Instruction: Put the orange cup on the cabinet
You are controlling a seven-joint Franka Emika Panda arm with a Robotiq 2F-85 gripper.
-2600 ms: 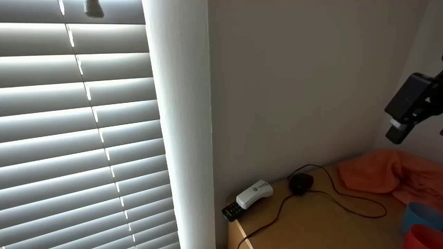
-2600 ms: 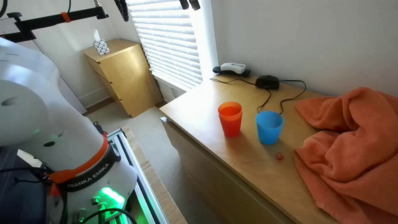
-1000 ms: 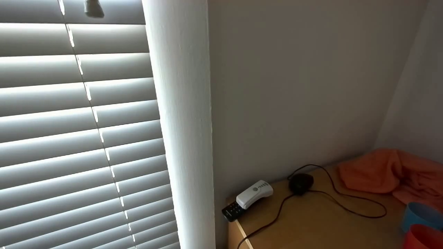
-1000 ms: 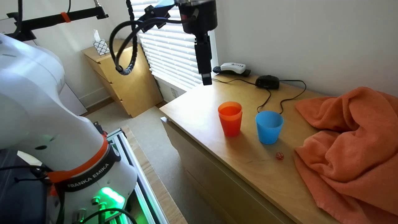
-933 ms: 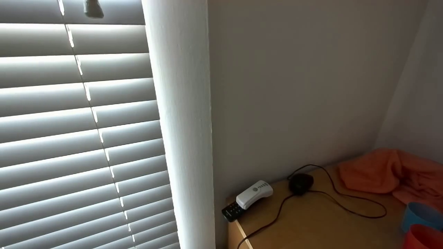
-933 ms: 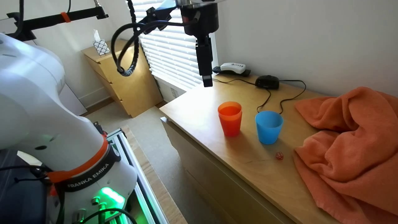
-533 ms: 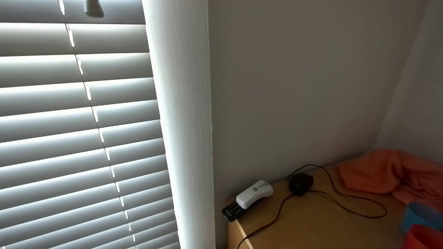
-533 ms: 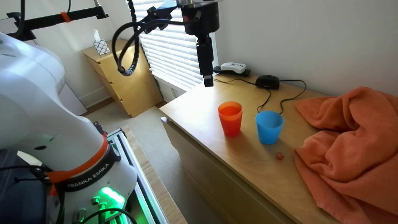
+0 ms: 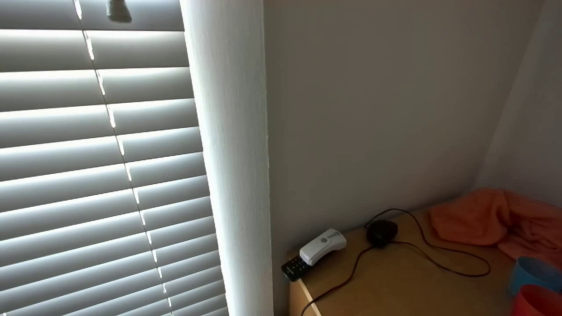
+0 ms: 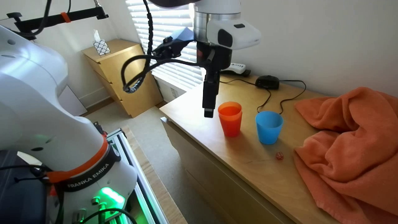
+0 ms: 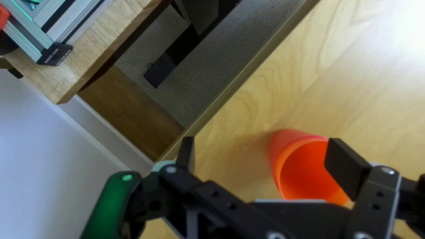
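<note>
The gripper [image 11: 262, 154] points down with its jaws wide, holding nothing, presumably so they can pass around the orange cup [image 10: 230, 123]. In the wrist view, one finger [image 11: 347, 167] overlaps the rim, so recentring seems needed. The cup stands upright near the robot-side edge of the counter [image 10: 248, 161], seemingly reachable from above; the blue cup [image 10: 269, 128] nearby may crowd that. Well beyond the counter's corner by the blinds [image 10: 169, 20] stands a drawer cabinet [image 10: 115, 74], perhaps the destination.
</note>
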